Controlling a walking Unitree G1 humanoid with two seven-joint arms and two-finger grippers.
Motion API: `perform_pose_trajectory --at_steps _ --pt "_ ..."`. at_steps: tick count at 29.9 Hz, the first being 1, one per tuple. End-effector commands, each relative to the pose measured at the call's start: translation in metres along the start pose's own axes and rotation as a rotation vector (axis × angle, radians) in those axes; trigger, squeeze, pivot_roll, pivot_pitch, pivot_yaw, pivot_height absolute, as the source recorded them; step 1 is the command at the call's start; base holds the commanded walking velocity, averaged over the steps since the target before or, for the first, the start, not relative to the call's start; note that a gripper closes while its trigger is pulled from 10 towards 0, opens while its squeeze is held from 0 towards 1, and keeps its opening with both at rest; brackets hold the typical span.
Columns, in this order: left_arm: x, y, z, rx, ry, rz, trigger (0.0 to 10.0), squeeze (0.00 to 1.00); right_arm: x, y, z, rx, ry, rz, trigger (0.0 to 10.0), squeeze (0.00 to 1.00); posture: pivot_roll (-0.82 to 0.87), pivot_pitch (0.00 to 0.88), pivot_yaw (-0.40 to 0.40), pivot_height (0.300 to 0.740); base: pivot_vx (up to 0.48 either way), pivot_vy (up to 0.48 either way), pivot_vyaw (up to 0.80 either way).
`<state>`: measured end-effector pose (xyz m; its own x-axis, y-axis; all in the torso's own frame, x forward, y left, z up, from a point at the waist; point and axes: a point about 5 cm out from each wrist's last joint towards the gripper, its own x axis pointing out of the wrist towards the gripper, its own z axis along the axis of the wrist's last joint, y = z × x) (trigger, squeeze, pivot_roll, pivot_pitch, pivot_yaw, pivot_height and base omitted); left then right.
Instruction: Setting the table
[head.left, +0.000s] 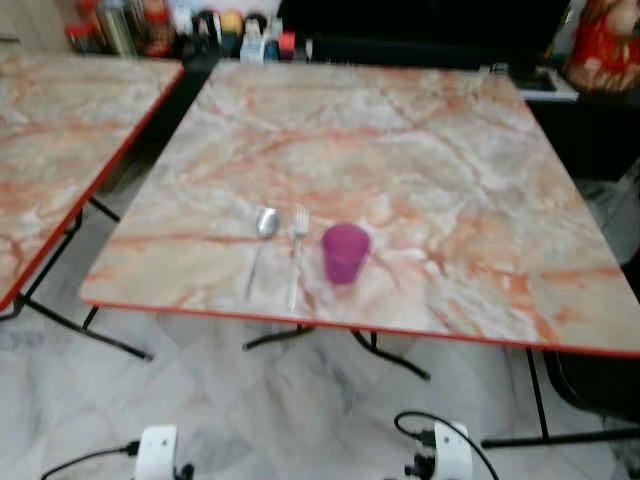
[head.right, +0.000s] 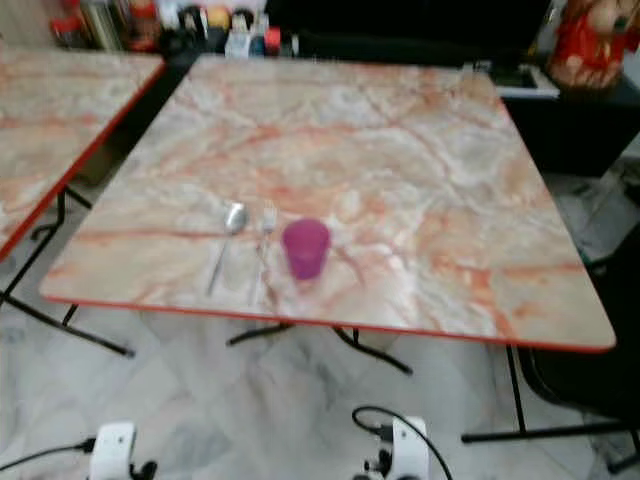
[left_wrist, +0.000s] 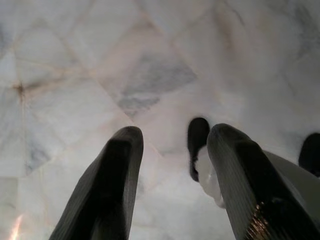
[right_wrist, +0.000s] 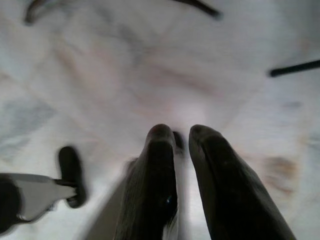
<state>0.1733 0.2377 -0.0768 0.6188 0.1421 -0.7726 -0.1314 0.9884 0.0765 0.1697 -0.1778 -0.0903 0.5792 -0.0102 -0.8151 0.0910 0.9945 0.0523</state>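
A purple cup stands upright near the front edge of the marble-patterned table. Just left of it lie a fork and a spoon, side by side with handles toward me. Both arms hang low in front of the table, their white wrists at the picture's bottom edge. My left gripper points down at the floor, its fingers wide apart with nothing between them. My right gripper also points at the floor, fingers nearly together. A blurred pale strip beside them cannot be identified.
A second marble table stands to the left across a narrow gap. Bottles and jars line the far edge. Black folding legs run under the table. White marble floor lies between me and the table.
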Motion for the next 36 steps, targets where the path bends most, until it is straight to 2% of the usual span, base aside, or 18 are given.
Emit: perform_pose_trajectory --at_steps 1,10,19,24,26,27,28,36 --pt "-0.002 -0.005 -0.012 -0.008 0.042 -0.018 10.0 0.00 -0.001 -0.004 -0.006 0.002 0.023 -0.013 10.0 0.00 -0.06 0.161 0.000 0.740 0.000 -0.259 0.00" --pt "-0.001 -0.011 -0.012 -0.013 0.043 -0.025 10.0 0.00 -0.001 -0.004 -0.004 0.009 0.016 -0.005 10.0 0.00 -0.06 0.159 -0.003 0.740 0.000 -0.029 0.00" --pt "-0.002 -0.006 -0.013 -0.014 0.050 -0.028 10.0 0.00 -0.001 -0.005 -0.004 0.005 0.017 -0.011 10.0 0.00 -0.06 0.156 -0.006 0.740 0.000 0.000 0.00" --pt "-0.002 -0.007 -0.014 -0.009 0.052 -0.027 10.0 0.00 -0.001 -0.005 -0.004 0.010 0.018 -0.011 10.0 0.00 -0.06 0.156 -0.007 0.740 0.000 -0.390 0.00" --pt "-0.002 -0.011 -0.014 -0.009 0.052 -0.031 10.0 0.00 -0.001 -0.004 -0.005 0.012 0.023 -0.004 10.0 0.00 -0.06 0.155 -0.008 0.740 0.000 -0.412 0.00" --pt "-0.002 -0.020 -0.016 -0.009 0.054 -0.040 10.0 0.00 -0.001 -0.002 -0.005 0.010 0.031 0.011 10.0 0.00 -0.06 0.155 -0.007 0.740 0.000 -0.412 -0.44" --pt "-0.002 -0.023 -0.016 -0.008 0.056 -0.043 10.0 0.00 -0.001 -0.002 -0.005 0.009 0.033 0.014 10.0 0.00 -0.06 0.155 -0.008 0.740 0.000 -0.412 -0.44" --pt "-0.001 -0.024 -0.016 -0.018 0.056 -0.041 10.0 0.00 -0.001 -0.003 -0.004 -0.001 0.023 -0.002 10.0 0.00 -0.06 0.153 -0.009 0.740 0.000 -0.037 0.00"
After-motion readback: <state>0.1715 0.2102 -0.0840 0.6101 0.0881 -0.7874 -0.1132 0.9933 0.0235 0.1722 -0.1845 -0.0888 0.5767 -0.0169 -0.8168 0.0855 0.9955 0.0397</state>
